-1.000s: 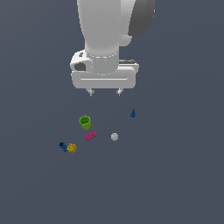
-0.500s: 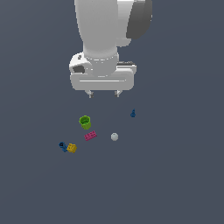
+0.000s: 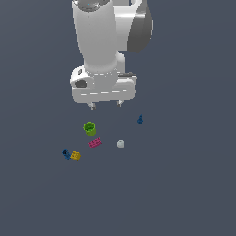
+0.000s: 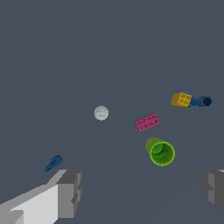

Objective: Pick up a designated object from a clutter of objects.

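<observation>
The designated object is a lime-green hollow cup [image 3: 89, 128] [image 4: 160, 151] standing on the dark floor. My gripper [image 3: 106, 105] [image 4: 142, 192] hovers above and slightly behind it, open, with nothing between its fingers [image 4: 70, 192]. Around the cup lies the clutter of objects: a pink studded brick [image 3: 95, 143] [image 4: 147, 122], a yellow block [image 3: 76, 156] [image 4: 180, 99], a dark blue piece [image 3: 67, 154] [image 4: 201, 102] touching the yellow block, another blue piece [image 3: 140, 120] [image 4: 53, 163] and a pale grey ball [image 3: 120, 144] [image 4: 101, 113].
The white arm [image 3: 108, 41] fills the upper part of the exterior view. Everything rests on a plain dark grey floor [image 3: 184, 184].
The arm and gripper have shifted slightly toward the exterior view's left and a little lower. The small objects have not moved.
</observation>
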`<state>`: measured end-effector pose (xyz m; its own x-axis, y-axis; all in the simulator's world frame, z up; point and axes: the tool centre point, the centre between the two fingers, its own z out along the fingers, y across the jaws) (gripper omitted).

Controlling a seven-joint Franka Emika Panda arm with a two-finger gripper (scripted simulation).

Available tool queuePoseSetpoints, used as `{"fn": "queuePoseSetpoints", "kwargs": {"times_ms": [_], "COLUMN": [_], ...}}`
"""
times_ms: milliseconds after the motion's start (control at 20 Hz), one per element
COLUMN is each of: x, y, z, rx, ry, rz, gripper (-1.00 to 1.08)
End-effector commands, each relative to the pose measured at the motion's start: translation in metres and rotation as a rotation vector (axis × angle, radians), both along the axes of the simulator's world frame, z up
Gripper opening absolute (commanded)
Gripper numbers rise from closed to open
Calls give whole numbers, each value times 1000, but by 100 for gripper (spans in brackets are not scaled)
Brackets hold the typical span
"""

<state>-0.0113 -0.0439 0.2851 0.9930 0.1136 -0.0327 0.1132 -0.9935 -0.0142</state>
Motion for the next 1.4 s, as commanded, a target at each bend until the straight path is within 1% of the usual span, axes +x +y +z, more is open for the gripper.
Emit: {"fn": "queuePoseSetpoints", "kwargs": {"times_ms": [0,650,1350], "x": [0,-6,-25], "y": [-6,-41,-79], "z": [-10,-73,-137], "rx": [3,15,15], "ry": [-2,-18,-32], "rz": [39,284,548], "gripper": [100,100,100]}}
